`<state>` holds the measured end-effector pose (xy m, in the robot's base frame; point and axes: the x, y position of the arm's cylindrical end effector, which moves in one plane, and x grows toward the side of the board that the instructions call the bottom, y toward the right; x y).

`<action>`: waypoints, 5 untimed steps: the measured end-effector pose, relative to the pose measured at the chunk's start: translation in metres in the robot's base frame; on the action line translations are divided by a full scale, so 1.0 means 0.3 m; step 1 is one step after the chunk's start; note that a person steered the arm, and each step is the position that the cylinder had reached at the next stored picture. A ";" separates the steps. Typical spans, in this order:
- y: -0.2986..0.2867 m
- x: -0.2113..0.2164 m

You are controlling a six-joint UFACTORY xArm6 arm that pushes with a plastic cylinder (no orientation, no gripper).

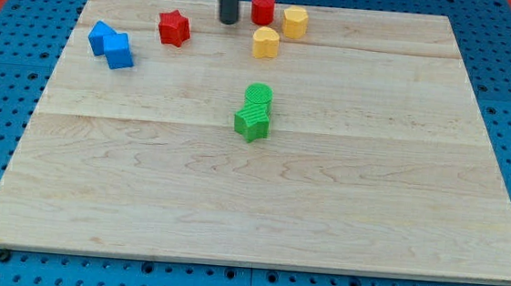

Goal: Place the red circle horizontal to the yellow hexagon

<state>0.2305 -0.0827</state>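
Near the view's top edge of the pale wooden board (260, 198): red cylindrical block, the red circle (263, 8), standing just left of the yellow hexagonal block (294, 22), the two close or perhaps touching, hard to tell. Dark rod ending in my tip (228, 21), just left of the red circle, a small gap between; no jaws to open or close, nothing held. Red circle slightly higher in the view than the yellow hexagon, so roughly side by side already; judged nearly done, perhaps a small nudge toward the view's bottom left to level the pair. Elsewhere: second yellow block (265, 43) just below, red star-shaped block (173, 28), two blue blocks (111, 44) touching, two green blocks (255, 112) touching mid-board. No brand, label or writing readable anywhere.
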 end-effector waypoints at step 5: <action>0.705 0.020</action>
<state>0.2364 0.1287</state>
